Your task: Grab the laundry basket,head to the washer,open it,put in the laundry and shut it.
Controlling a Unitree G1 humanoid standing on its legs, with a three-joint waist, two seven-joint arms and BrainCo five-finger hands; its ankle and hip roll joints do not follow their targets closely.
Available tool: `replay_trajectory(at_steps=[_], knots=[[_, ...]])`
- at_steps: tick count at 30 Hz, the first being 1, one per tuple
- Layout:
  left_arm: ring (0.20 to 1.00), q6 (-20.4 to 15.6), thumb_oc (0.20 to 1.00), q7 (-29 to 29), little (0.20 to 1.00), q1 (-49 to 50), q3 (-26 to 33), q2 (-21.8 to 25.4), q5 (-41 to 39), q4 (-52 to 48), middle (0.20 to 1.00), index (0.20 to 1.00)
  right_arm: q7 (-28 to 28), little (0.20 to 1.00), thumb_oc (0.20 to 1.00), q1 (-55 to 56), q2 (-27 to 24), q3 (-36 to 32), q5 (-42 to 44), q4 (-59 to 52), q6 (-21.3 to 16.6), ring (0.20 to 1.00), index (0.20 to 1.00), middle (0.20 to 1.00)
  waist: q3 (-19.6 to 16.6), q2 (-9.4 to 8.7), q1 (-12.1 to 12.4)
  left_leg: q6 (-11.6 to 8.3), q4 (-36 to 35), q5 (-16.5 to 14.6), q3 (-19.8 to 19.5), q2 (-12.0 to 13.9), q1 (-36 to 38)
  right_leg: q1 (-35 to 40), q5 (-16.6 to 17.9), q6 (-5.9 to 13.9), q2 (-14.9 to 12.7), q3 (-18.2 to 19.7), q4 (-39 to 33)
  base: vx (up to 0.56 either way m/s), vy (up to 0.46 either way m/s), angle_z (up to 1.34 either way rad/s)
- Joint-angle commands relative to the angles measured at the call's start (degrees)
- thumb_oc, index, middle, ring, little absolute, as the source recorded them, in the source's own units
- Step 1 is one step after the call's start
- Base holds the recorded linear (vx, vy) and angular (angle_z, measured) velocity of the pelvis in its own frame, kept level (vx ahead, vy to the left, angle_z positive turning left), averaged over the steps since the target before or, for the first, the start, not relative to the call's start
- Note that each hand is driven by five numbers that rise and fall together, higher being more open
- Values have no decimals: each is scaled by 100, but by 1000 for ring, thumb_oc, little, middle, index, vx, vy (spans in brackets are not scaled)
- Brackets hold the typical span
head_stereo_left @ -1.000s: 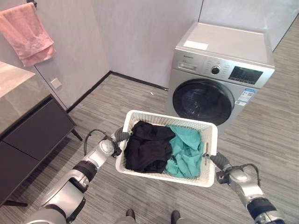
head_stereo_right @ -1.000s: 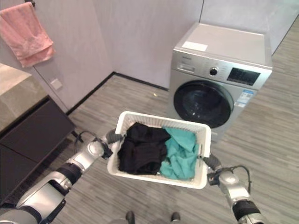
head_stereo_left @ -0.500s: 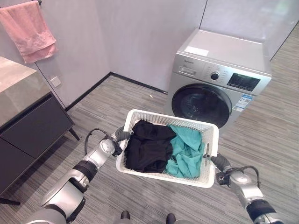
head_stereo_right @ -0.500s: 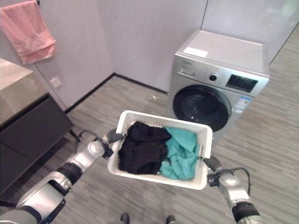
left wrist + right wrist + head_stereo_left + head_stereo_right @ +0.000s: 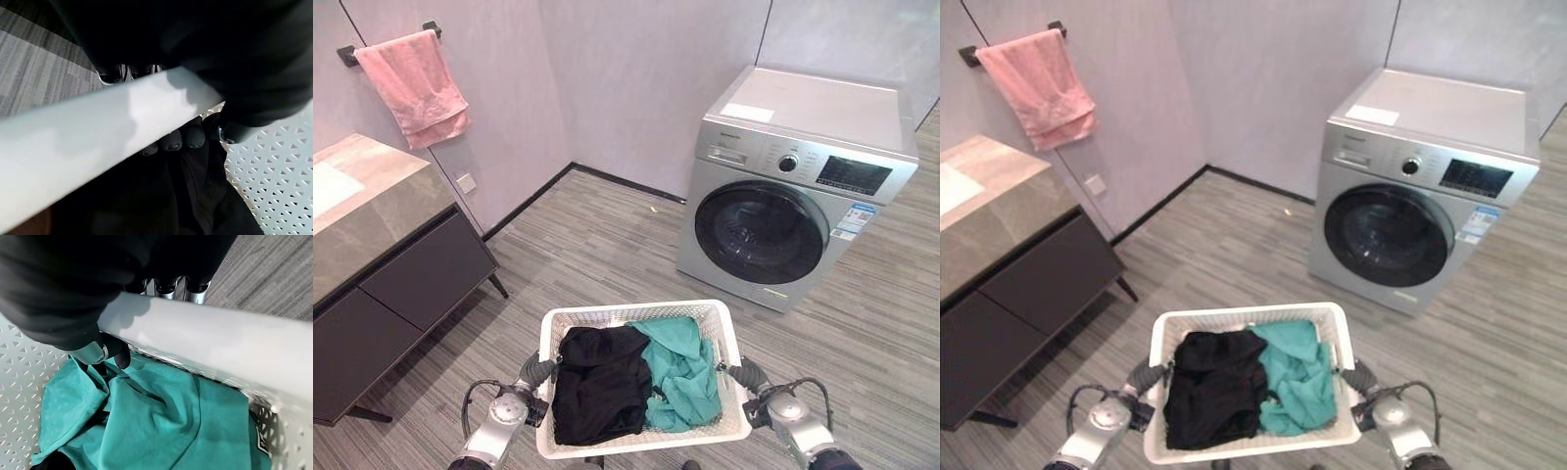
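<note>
Dark-tipped fingers [image 5: 182,139] of the left hand [image 5: 146,73] were hooked over the smooth white rim of the laundry basket [image 5: 636,313], curled tight on it, and the right hand [image 5: 98,303] was clamped the same way on the opposite rim, its fingers [image 5: 117,355] wrapped under the edge just above the cloth. So the grab was done: the basket hung between the two hands, clear of the floor [image 5: 597,225], a white plastic tub with rounded corners and walls punched through with small triangular holes. Inside lay the laundry, a crumpled black garment [image 5: 599,390] on the robot's left side and a soft, matte teal garment [image 5: 683,372] folded in loose creases on its right, the two touching in the middle. Beyond them stood the washer [image 5: 803,186], a boxy silver-grey machine with a flat pale top, a round dark glass door [image 5: 762,235] that was shut, a knob and a dark display panel. It was well apart from the basket across grey striped plank flooring, so I judged the walk only partly made; opening the door, loading and shutting it all remained. To the robot's left, a dark cabinet with a stone-look top [image 5: 372,196] and a fluffy pink towel [image 5: 416,83] on a wall rail.
</note>
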Motion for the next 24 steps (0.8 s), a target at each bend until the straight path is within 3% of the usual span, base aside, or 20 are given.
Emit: replay_trajectory(at_steps=[1,10,13,14,16,18,20,21,24], knots=[[200,-446,200,149,200,-582,523,340,-176,-84,200,200,-339,200,200,-315,-565,-839,105,-459,-272,200,200,200,-40,-305,-16,-189,452,-519,-452,353,-71,-240,-438,124,-368,113,505,20,-56,-2],[200,-355,200,118,200,-1073,466,516,-83,-165,200,200,-119,200,200,271,-1150,-1502,203,-1723,-156,200,200,200,94,-412,-260,-376,1064,-485,-398,688,-317,-289,-691,-140,-29,180,762,29,-114,1],[200,-323,200,87,200,-1187,483,622,-4,-294,200,200,-37,200,200,400,-1278,-1630,348,-2062,-185,200,200,200,174,-469,-292,-389,1635,-157,-437,871,-432,-211,-746,-285,230,258,791,53,-170,-1],[200,-308,200,97,200,-1210,491,675,-9,-339,200,200,-22,200,200,407,-1292,-1640,391,-2134,-185,200,200,200,242,-510,-278,-351,2024,130,-525,933,-586,-202,-728,-320,309,305,809,35,-224,-15],[200,-299,200,118,200,-1224,557,747,-74,-446,200,200,28,200,200,428,-1330,-1636,477,-2304,-195,200,200,200,392,-643,-230,-102,2900,408,-736,852,-1014,-209,-709,-398,372,424,851,7,-205,-36],[200,-309,200,132,200,-1205,630,759,-152,-531,200,200,37,200,200,424,-1339,-1606,547,-2362,-175,200,200,200,449,-684,-204,91,3371,236,-763,639,-1498,-207,-743,-428,398,476,858,35,-72,-66],[200,-348,200,135,200,-1187,721,747,-221,-615,200,200,32,200,200,424,-1291,-1596,567,-2372,-173,200,200,200,497,-698,-74,116,3101,-136,-748,283,-1888,-145,-830,-401,413,605,813,126,48,-38],[200,-364,200,135,200,-1181,744,750,-239,-631,200,200,38,200,200,389,-1254,-1584,607,-2387,-177,200,200,200,485,-702,-29,102,2766,-177,-774,152,-1984,-160,-842,-389,420,664,805,206,107,-32],[200,-430,200,188,200,-1160,785,812,-258,-584,200,200,6,200,200,218,-1087,-1376,736,-2289,-259,200,200,200,555,-704,203,-41,1282,310,-852,32,-2239,34,-1096,-357,496,884,903,251,138,-35]])
